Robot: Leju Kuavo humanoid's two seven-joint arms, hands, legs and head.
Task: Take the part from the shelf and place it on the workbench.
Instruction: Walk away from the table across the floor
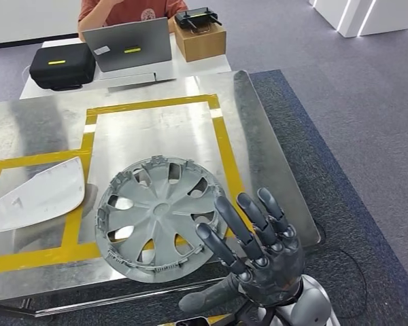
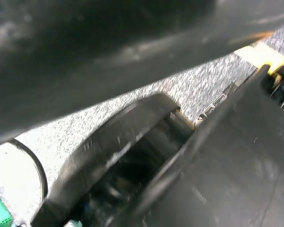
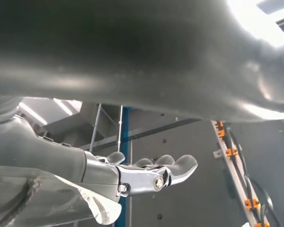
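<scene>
On the left of the head view, a white curved panel lies flat on the metal workbench, straddling the yellow tape outline at its near-left corner. Behind the workbench, a black case sits on a white table, with an open laptop beside it and a person's torso behind the laptop. Further right on that table stands a cardboard box with a black controller on top.

The part, a grey wheel cover, lies flat on the workbench with its inner side up, its near edge reaching the front rim of the sheet and crossing the yellow tape.

Just right of the wheel cover and at the near edge, the right hand is raised palm down, fingers spread apart and holding nothing; its fingertips sit close to the cover's rim, and I cannot tell whether they touch it. The right wrist view shows the same fingers extended under a broad grey surface.

The left wrist view is blurred; I cannot tell how the left hand's fingers lie.
</scene>
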